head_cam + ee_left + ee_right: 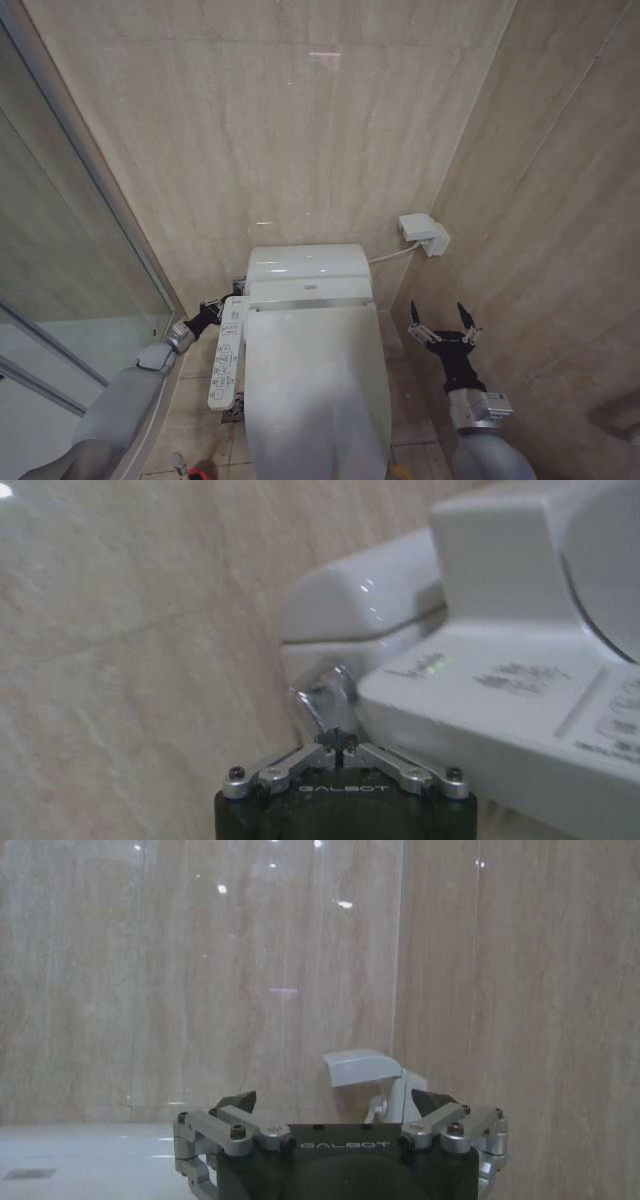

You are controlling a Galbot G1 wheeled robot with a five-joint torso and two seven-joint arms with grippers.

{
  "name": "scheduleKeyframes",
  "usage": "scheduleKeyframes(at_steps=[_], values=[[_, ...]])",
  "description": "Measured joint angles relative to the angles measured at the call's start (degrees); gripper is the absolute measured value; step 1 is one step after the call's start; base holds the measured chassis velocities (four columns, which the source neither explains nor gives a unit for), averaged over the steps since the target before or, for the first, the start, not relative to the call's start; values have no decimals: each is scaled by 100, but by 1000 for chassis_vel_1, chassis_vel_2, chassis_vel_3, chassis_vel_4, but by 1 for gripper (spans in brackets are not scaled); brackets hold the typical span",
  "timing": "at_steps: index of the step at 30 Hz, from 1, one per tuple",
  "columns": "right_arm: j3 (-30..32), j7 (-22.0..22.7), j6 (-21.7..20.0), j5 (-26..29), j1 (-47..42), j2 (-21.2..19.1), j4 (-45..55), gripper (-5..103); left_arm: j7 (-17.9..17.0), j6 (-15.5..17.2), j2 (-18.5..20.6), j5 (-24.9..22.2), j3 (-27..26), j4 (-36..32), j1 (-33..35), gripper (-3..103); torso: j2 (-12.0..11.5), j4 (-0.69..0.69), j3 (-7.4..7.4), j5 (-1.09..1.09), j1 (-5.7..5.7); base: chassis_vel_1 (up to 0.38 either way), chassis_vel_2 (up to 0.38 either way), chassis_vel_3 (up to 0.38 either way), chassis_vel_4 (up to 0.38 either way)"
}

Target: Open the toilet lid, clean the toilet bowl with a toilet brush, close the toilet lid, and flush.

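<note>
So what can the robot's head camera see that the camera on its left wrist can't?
The head view alone takes in the closed toilet lid from above, the open right pincer hanging beside the toilet, a white wall box, and the glass shower panel. The left wrist view alone shows, close up, a shiny chrome lever on the tank's side, just ahead of the shut pincer tips. Both views show the left pincer, the white tank, and the button panel.
</note>
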Motion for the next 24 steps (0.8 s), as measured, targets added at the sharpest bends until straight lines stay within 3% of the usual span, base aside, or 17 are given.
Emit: scheduleKeyframes(at_steps=[5, 15, 19, 24], values=[[0, 0, 0, 0, 0, 0, 0, 100, -250, 124, -144, -7, -773, -154, 209, 0, 1, 0, 0, 0, 0, 0, 0, 0, 0], [0, 0, 0, 0, 0, 0, 0, 100, -785, 385, 53, -554, -1337, -942, 976, 0, 1, 4, 0, 0, 0, 0, 0, 0, 0], [0, 0, 0, 0, 0, 0, -1, 100, -1773, 944, 169, -911, -1468, -2243, 1605, 0, 1, 4, 0, 0, -1, 0, 0, 0, 0], [0, 0, 0, 0, -1, 0, 0, 100, -2109, 1288, 166, -1008, -1594, -3026, 1957, -3, 1, 3, 0, 2, -1, 0, 0, 0, 0]])
